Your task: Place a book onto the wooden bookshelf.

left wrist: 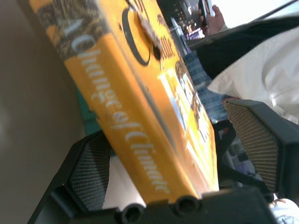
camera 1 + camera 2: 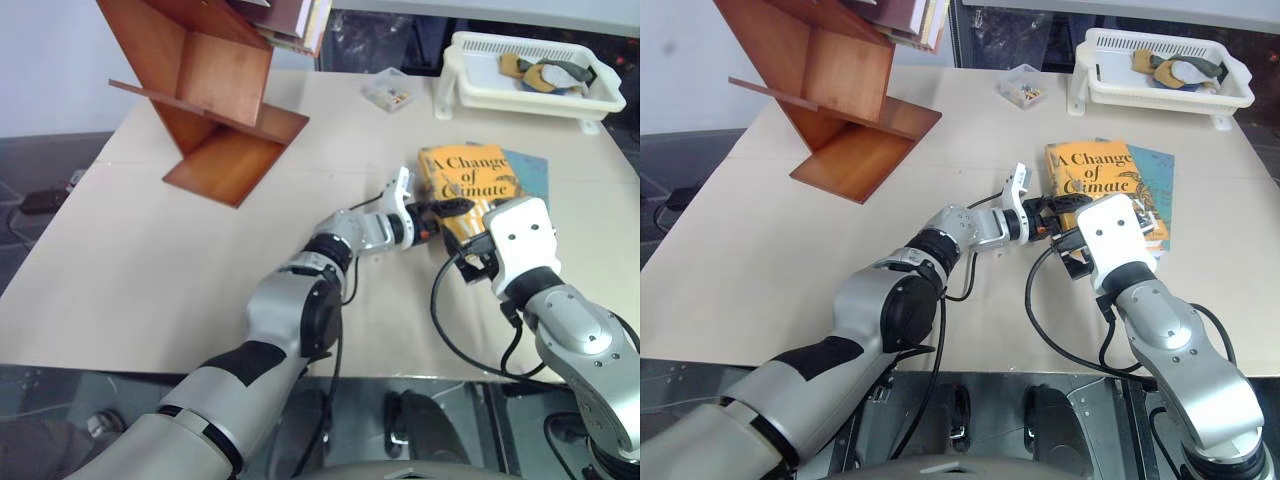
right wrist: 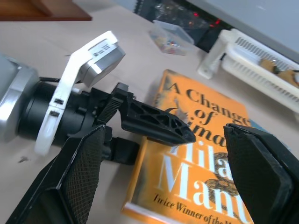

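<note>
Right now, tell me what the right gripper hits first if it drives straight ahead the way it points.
Most likely the left gripper, whose finger lies across the gap between the open right gripper fingers. Just beyond and below is the book, resting on a teal book. Depth is unclear, so it might skim over that finger.

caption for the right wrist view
Open left gripper straddling the spine edge of the orange-yellow hardcover book on the beige table.

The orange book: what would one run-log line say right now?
book: resting on teal book | left gripper: open astride spine edge | right gripper: open, near | bookshelf: awaits
</note>
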Controlling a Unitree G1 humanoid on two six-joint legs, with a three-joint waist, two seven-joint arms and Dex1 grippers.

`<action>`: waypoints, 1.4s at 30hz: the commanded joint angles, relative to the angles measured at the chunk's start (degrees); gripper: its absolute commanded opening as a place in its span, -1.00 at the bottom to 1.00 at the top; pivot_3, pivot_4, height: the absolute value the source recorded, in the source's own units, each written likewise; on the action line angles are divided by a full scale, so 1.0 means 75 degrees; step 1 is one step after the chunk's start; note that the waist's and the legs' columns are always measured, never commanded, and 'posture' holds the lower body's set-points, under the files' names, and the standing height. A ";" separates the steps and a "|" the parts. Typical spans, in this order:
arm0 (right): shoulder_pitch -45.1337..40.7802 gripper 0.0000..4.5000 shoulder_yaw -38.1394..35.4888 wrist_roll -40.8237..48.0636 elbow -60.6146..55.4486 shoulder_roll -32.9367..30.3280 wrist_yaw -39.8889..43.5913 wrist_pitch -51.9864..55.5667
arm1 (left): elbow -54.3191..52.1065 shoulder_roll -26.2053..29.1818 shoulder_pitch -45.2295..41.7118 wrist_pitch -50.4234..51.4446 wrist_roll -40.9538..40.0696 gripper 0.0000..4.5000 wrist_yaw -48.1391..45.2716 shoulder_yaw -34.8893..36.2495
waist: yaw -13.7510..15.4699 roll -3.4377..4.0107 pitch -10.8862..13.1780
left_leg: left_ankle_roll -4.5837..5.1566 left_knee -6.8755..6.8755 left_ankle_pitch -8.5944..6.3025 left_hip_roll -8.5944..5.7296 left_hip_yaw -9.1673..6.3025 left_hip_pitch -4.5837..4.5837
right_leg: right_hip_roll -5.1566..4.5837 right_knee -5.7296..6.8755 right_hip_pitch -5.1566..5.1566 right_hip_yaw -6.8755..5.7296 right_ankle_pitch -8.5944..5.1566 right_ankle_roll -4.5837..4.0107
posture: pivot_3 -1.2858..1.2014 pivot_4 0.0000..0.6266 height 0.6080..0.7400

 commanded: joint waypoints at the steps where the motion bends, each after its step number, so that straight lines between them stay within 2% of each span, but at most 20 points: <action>1: -0.0056 0.87 -0.0119 0.0187 -0.0269 -0.0159 -0.0279 -0.0077 | 0.0031 -0.0116 -0.0218 -0.0114 0.0088 0.63 0.0032 0.0288 | 0.0004 0.0000 0.0000 | 0.0000 0.0000 0.0000 0.0000 -0.0001 0.0000 | 0.0000 0.0000 0.0000 -0.0001 0.0000 0.0000 | 0.03 -0.52 1.00; 5: 0.0001 0.87 -0.0203 0.0583 -0.0269 -0.0350 -0.0606 -0.0155 | 0.0046 -0.0141 -0.0220 -0.0189 0.0211 -0.16 0.0094 0.0511 | 0.0004 0.0000 0.0000 | 0.0000 0.0000 0.0000 0.0000 0.0001 -0.0001 | -0.0001 -0.0001 0.0000 0.0000 0.0000 0.0001 | 0.03 -0.52 1.00; 13: 0.0151 0.87 -0.0398 0.1574 -0.0269 -0.0926 -0.1262 -0.0340 | 0.0030 -0.0032 -0.0190 -0.0151 0.0235 -0.16 0.0307 0.0957 | 0.0006 0.0000 0.0000 | 0.0000 0.0000 0.0000 0.0000 0.0001 0.0000 | -0.0001 0.0000 0.0000 0.0001 0.0000 0.0001 | 0.03 -0.52 1.00; 21: 0.0316 0.87 -0.0597 0.2479 -0.0269 -0.1428 -0.1774 -0.0529 | -0.0109 0.0520 -0.0157 0.0379 -0.0039 -0.16 0.0375 0.1574 | -0.0011 0.0000 0.0000 | 0.0000 0.0000 0.0000 0.0000 0.0001 0.0001 | 0.0000 0.0003 0.0000 0.0002 0.0000 0.0001 | 0.03 -0.52 1.00; 22: 0.0362 0.87 -0.0625 0.2564 -0.0269 -0.1482 -0.1790 -0.0570 | -0.0145 0.0623 -0.0143 0.0492 -0.0034 -0.38 0.0329 0.1585 | -0.0010 0.0000 0.0000 | 0.0000 0.0000 0.0000 0.0000 0.0001 0.0001 | 0.0000 0.0003 0.0000 0.0002 0.0000 0.0002 | 0.03 -0.52 1.00; 25: 0.0477 0.87 -0.0702 0.2788 -0.0269 -0.1641 -0.1827 -0.0695 | -0.0256 0.0825 -0.0124 0.0711 -0.0012 -0.73 0.0148 0.1571 | -0.0008 0.0000 0.0000 | 0.0000 0.0000 0.0000 0.0000 0.0001 0.0001 | 0.0000 0.0002 0.0000 0.0002 0.0000 0.0002 | 0.03 -0.52 1.00; 32: 0.0752 0.87 -0.0985 0.2984 -0.0269 -0.1884 -0.1515 -0.0876 | -0.0901 0.1440 -0.0194 0.1735 -0.0240 -0.73 -0.0383 0.1545 | -0.0002 -0.0001 0.0000 | 0.0000 0.0000 0.0000 0.0000 0.0002 0.0001 | 0.0000 0.0003 0.0001 0.0002 0.0000 0.0002 | 0.03 -0.52 1.00; 36: 0.0887 0.87 -0.1181 0.2926 -0.0269 -0.1907 -0.1178 -0.0931 | -0.2349 0.1749 0.0017 0.2498 -0.0325 -0.73 -0.1058 0.1057 | -0.0007 -0.0001 0.0001 | -0.0001 0.0000 0.0000 0.0000 0.0002 0.0001 | 0.0000 0.0003 0.0000 0.0003 0.0000 0.0002 | 0.03 -0.52 1.00; 39: 0.1252 0.87 -0.1428 0.3005 -0.0269 -0.1941 -0.0829 -0.1234 | -0.5152 0.2237 0.0819 0.3253 -0.0457 -0.73 -0.1527 0.0085 | -0.0028 0.0000 0.0000 | -0.0002 -0.0001 0.0001 0.0002 0.0006 0.0003 | 0.0000 0.0005 0.0000 0.0009 0.0001 0.0001 | 0.03 -0.52 1.00; 42: 0.1757 0.87 -0.1790 0.3080 -0.0269 -0.1801 -0.0203 -0.2159 | -0.7812 0.3135 0.1914 0.2734 -0.0185 -0.73 -0.2268 -0.1095 | -0.0169 0.0003 0.0000 | -0.0034 -0.0007 0.0019 0.0012 0.0011 0.0012 | 0.0006 0.0012 0.0000 0.0023 0.0015 -0.0024 | 0.03 -0.52 1.00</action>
